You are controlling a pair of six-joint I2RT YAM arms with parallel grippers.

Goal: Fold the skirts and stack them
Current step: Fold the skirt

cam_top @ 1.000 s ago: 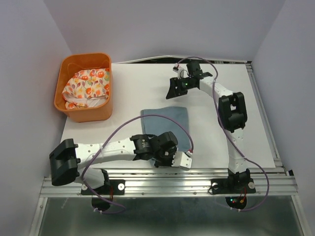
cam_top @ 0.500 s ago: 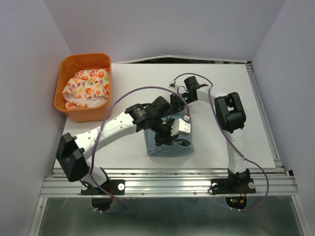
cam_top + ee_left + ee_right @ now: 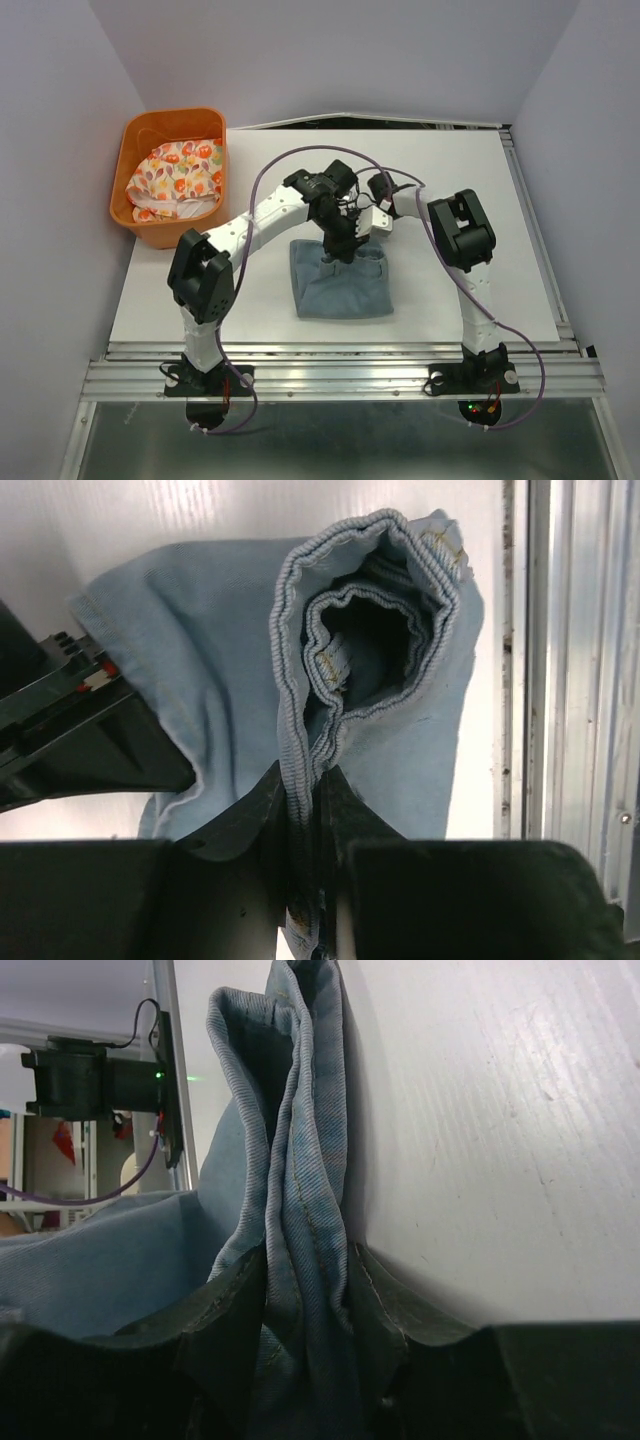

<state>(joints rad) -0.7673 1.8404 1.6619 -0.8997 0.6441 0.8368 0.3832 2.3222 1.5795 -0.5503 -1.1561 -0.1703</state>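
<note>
**Top external view: denim skirt doubled over, both grippers meeting at its upper edge**

The white table (image 3: 500, 200) fills the middle of the frame. The orange basket (image 3: 175, 114) sits at upper left with the floral skirt (image 3: 180, 172) bundled inside it. The denim skirt (image 3: 340, 285) lies at centre, just below the two wrists. A second ago it lay flat, with the left gripper at its lower edge and the right arm lifted away toward the upper right. Since then the left arm (image 3: 250, 215) has swept that lower edge up and over, and the right arm (image 3: 465, 240) has come down and inward to meet it. The cloth now shows as a shorter, thicker patch, which reads as a first fold laid but not yet released. The floral skirt and the stacking remain to be done.

Pose: the left arm arches from lower left over the cloth, with its wrist pointing down. The right arm rises from lower right and bends leftward at the elbow, so both wrists crowd together at frame centre.

Left wrist view: the left gripper (image 3: 300, 800) has its jaws narrow, pinching a doubled hem that loops open at upper centre.

Right wrist view: the right gripper (image 3: 305, 1295), having narrowed, grips a bunched denim edge that trails toward the top of the frame
</note>
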